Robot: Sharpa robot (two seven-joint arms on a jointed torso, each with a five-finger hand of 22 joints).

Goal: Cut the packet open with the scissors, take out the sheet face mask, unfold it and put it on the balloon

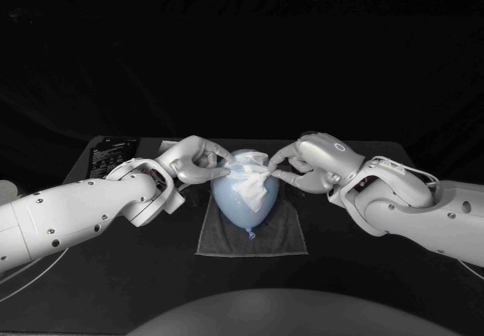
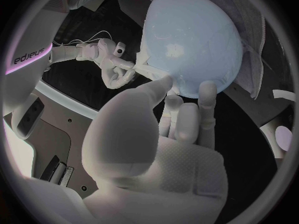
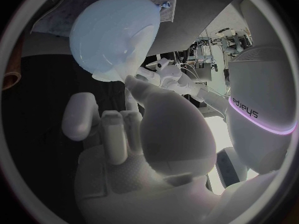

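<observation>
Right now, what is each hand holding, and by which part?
Both touch the sheet face mask by its far edge, on the wide end of the balloon: the left hand rests parted fingertips on one side, the right hand pinches the other.

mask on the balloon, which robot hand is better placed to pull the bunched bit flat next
Probably the right robot hand: the mask hangs bunched from its fingertips on the balloon. The left robot hand rests parted fingertips on the opposite edge and can anchor it.
</observation>
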